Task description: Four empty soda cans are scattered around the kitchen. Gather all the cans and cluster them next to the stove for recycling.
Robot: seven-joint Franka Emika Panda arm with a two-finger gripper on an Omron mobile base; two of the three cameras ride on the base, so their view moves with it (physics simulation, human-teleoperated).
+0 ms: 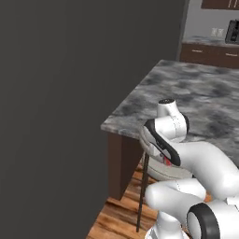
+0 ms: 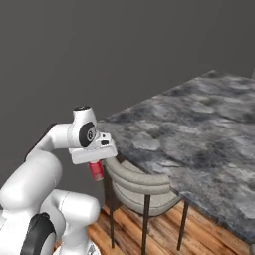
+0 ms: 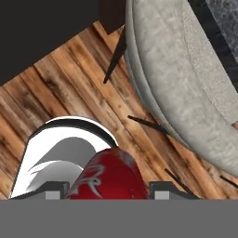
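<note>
Small red cylindrical soda can (image 2: pixel 96 170) clamped in the white two-finger hand (image 2: pixel 94 164), left of centre in the right base frame, hanging above the brown wooden plank floor (image 3: pixel 69 88), just beside the grey cushioned chair (image 2: pixel 142 187) tucked under the grey marbled stone tabletop (image 2: pixel 199 134)
</note>
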